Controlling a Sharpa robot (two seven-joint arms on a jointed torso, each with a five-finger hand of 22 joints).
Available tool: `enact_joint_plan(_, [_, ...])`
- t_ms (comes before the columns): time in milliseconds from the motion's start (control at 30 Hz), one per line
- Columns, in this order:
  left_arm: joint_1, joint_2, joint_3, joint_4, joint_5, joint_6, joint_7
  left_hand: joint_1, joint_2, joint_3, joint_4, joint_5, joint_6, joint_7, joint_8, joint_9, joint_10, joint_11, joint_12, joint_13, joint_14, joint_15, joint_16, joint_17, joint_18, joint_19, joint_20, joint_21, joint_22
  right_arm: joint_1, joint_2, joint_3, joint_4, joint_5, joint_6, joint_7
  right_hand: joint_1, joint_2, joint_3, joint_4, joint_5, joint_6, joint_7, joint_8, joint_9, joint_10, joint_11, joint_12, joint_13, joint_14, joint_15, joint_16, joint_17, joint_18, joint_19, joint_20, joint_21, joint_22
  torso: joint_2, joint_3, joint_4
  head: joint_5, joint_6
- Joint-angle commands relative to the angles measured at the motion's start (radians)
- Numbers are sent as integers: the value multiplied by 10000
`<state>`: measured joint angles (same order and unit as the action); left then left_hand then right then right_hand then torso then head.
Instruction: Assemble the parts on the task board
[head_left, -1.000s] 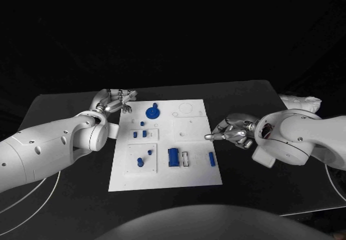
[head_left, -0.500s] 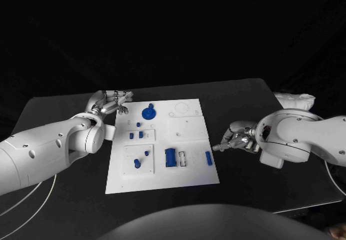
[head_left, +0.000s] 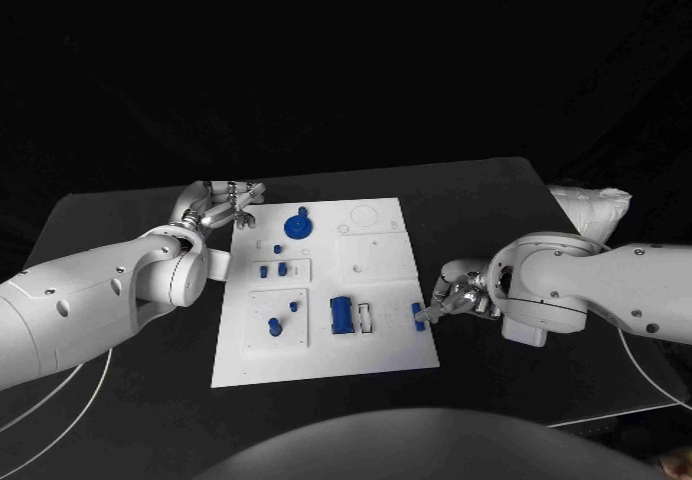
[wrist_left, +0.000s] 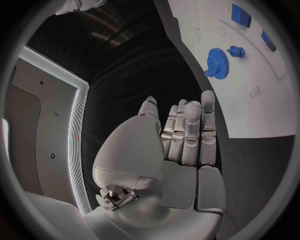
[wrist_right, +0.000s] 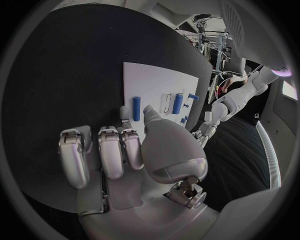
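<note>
**Task board and both hands: positions at inspection**

At the middle of the black table (head_left: 130, 215) lies the white task board (head_left: 378, 345), long side running away from the robot. On its far part a blue gear (head_left: 300, 224) sits flat with a small blue knob just beside it. Nearer the robot, two short blue pegs (head_left: 271, 269) stand in a raised white panel, and a further panel carries a blue peg (head_left: 276, 324) and a smaller piece. A large blue block (head_left: 343, 313) lies near the board's centre, beside a white slotted frame (head_left: 368, 318). A slim blue bar (head_left: 420, 316) lies close to the board's right edge.

The left hand (head_left: 224, 205) rests off the board's far left corner, fingers straight and close together, holding nothing; in the left wrist view the gear (wrist_left: 216, 62) lies beyond the fingertips (wrist_left: 207, 96), apart from them.

The right hand (head_left: 450, 298) sits at the board's right edge, a fingertip just beside the slim blue bar; contact cannot be determined. Its fingers (wrist_right: 103, 150) are curled loosely, the slim blue bar between the thumb and index fingertip
</note>
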<state>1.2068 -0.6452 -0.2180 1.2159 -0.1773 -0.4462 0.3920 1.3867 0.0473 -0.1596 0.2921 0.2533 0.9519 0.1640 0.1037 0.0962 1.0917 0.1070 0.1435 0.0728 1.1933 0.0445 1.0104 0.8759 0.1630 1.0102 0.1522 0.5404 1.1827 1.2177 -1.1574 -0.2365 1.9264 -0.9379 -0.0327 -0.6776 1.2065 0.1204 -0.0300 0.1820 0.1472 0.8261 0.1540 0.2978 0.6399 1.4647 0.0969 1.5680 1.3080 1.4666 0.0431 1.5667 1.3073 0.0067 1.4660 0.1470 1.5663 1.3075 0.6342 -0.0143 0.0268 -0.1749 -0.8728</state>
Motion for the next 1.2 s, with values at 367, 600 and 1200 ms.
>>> enact_joint_plan(367, [6, 1, 5, 23, -34, 130, 54, -19, 85, -75, -2, 63, -86, -15, 66, 12, -89, 0, 69, -4, -71, -18, -66, -16, 101, 94, 10, -51, 13, -96, 312, -2, -74, -130, -52, -138, 278, -47, 195, -357, 135, 408, -157, 175, 65, 1061, -204, 28, 2628, 1042, -208, 41, 2635, -67, 1048, -119, 45, 2633, 2, -7, 2, -20, 2])
enact_joint_plan(600, [6, -6, 5, 21, -34, 128, 52, -19, 85, -75, -2, 63, -86, -15, 66, 12, -89, 0, 69, -4, -71, -18, -66, -16, 101, 94, 10, -51, 13, -99, 465, -1, -200, -100, -308, -245, 269, -24, 305, -450, 339, 535, -242, 274, 168, 1061, -291, 28, 2628, 1042, -290, 41, 2635, -67, 1048, -201, 45, 2633, -4, -2, 4, -11, 2])
enact_joint_plan(1200, [6, -11, 5, 25, -34, 154, 27, -19, 85, -75, -2, 63, -86, -15, 66, 12, -89, 0, 69, -4, -71, -18, -66, -16, 101, 94, 10, -51, 13, -238, 825, -1, -286, -212, -831, -450, 638, -317, 735, -1173, 573, -200, -46, 91, 350, 1061, -144, 28, 2628, 1042, -199, 41, 2635, -67, 1048, -162, 45, 2633, -1, -1, -3, -5, 2])
